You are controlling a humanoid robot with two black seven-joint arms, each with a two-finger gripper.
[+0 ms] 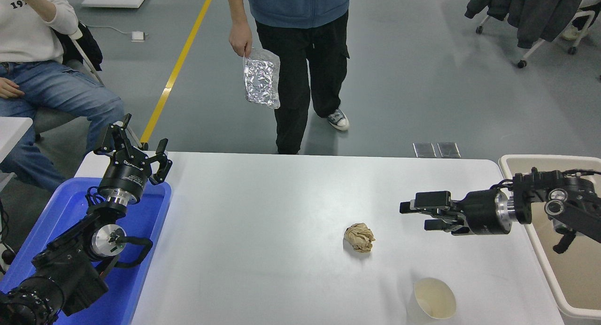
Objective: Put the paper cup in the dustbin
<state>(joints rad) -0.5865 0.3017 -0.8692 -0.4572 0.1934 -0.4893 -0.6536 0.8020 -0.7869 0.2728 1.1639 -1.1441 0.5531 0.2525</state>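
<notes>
Head view: right gripper [415, 215] open, empty, above table [263, 231]; paper cup [434, 305] upright near front edge, dustbin [558, 236] right.

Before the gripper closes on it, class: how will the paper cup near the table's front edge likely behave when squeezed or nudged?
The paper cup stands upright with nothing visible inside beyond a cream stain, so it is probably very light and may tip or slide if nudged. Its thin paper wall would likely dent under a firm squeeze. On its side, the tapered shape would probably roll in a curve.

bare table [263, 221] around paper cup [434, 305], paper ball [359, 237] near
</notes>
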